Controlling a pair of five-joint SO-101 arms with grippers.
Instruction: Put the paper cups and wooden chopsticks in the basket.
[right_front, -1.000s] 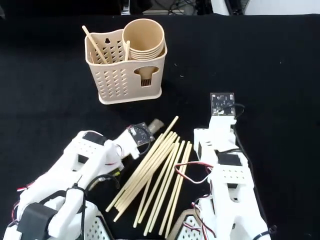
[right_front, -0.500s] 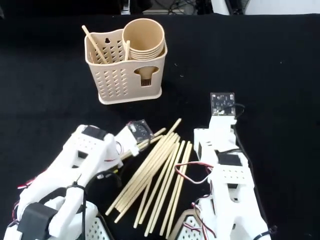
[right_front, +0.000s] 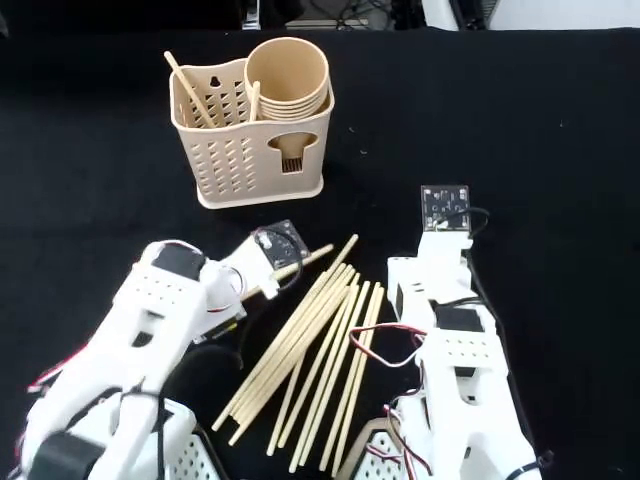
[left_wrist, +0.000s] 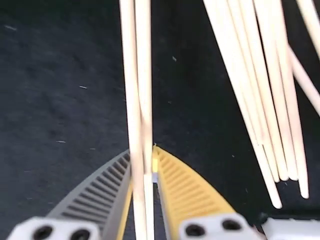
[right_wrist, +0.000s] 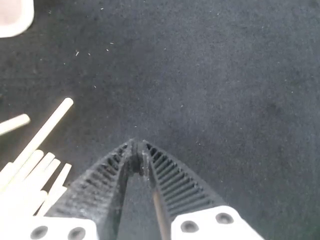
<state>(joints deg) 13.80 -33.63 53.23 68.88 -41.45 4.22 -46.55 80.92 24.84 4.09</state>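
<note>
A beige perforated basket (right_front: 252, 150) stands at the back left, holding a stack of paper cups (right_front: 288, 76) and a few chopsticks (right_front: 188, 88). Several wooden chopsticks (right_front: 305, 365) lie fanned on the black table between the arms. My left gripper (right_front: 272, 272) is shut on a pair of chopsticks (left_wrist: 136, 95), lifted just left of the pile, their tips (right_front: 315, 255) pointing up and right. My right gripper (right_wrist: 138, 152) hangs shut and empty over bare cloth right of the pile, below its wrist camera (right_front: 445, 208). Chopstick ends (right_wrist: 35, 140) lie beside it.
The black cloth (right_front: 520, 130) to the right and behind the arms is bare. The right arm's white body (right_front: 455, 350) stands close to the pile's right side. Cables and equipment (right_front: 340, 12) lie beyond the table's far edge.
The left arm has lifted and moved slightly toward the back, taking up a pair of chopsticks from beside the pile; their tips now point up and right. The right arm has kept still.
</note>
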